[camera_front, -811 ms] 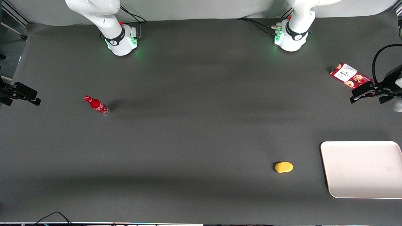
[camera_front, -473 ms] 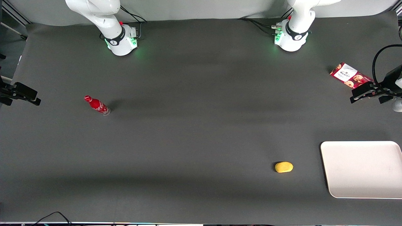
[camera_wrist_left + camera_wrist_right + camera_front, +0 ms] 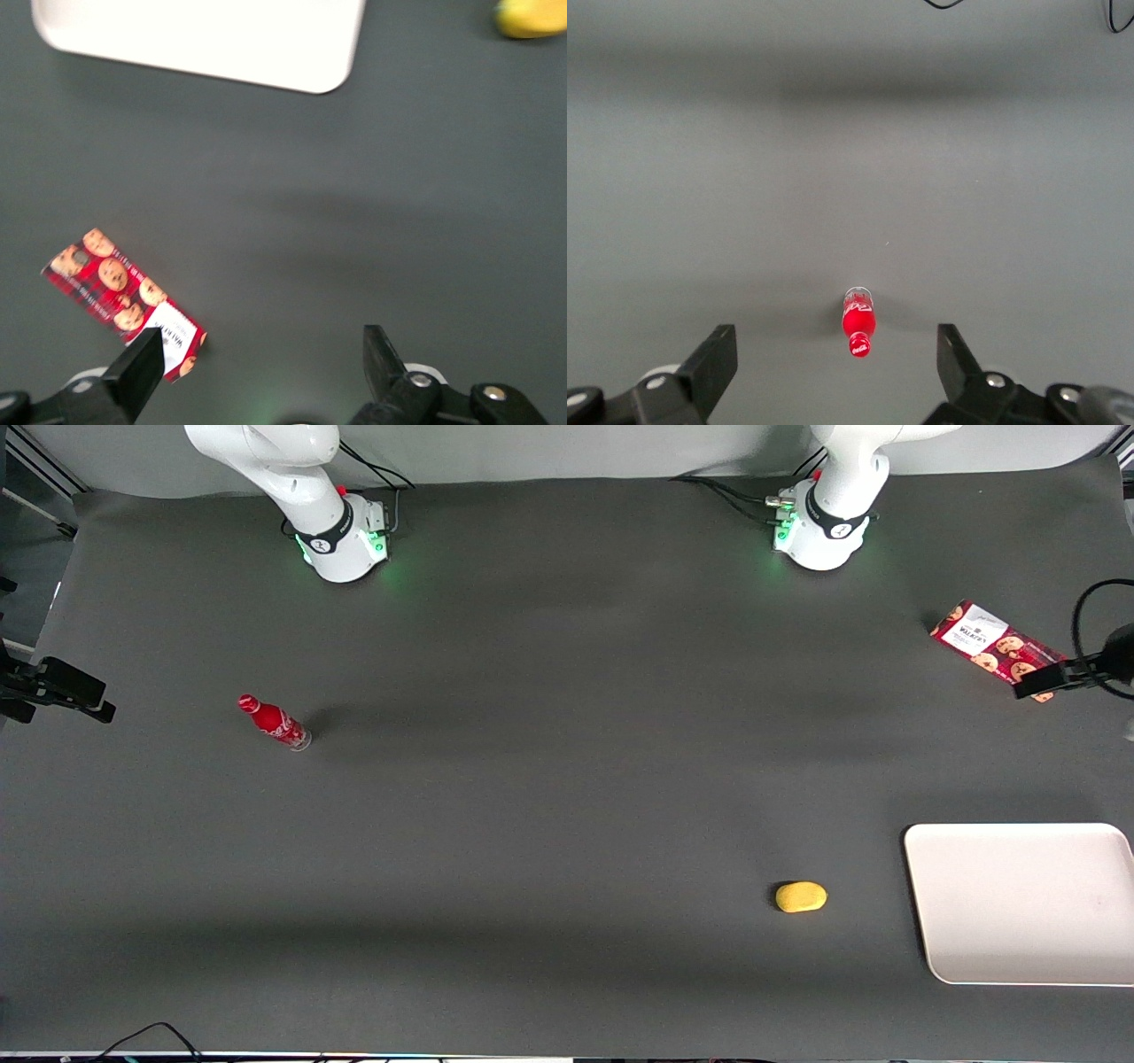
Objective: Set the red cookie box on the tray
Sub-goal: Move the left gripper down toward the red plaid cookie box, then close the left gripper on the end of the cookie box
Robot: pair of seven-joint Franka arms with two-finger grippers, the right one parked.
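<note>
The red cookie box (image 3: 986,641) lies flat on the dark table toward the working arm's end, its white label panel facing up. It also shows in the left wrist view, where one end of the cookie box (image 3: 113,297) is partly covered by a fingertip (image 3: 142,361). My left gripper (image 3: 261,367) is open, hovering above the table with bare mat between its fingers. In the front view the gripper (image 3: 1042,680) sits at the picture's edge, one finger over the box's end. The off-white tray (image 3: 1019,903) lies nearer the front camera than the box; the tray (image 3: 204,35) holds nothing.
A yellow oval object (image 3: 801,896) lies beside the tray, toward the table's middle. It also shows in the left wrist view as a yellow object (image 3: 532,18). A small red bottle (image 3: 274,722) lies toward the parked arm's end.
My left gripper has shifted sideways toward the working arm's end of the table and slightly farther from the front camera. Less of it shows now. Box, tray and the other objects have not moved.
</note>
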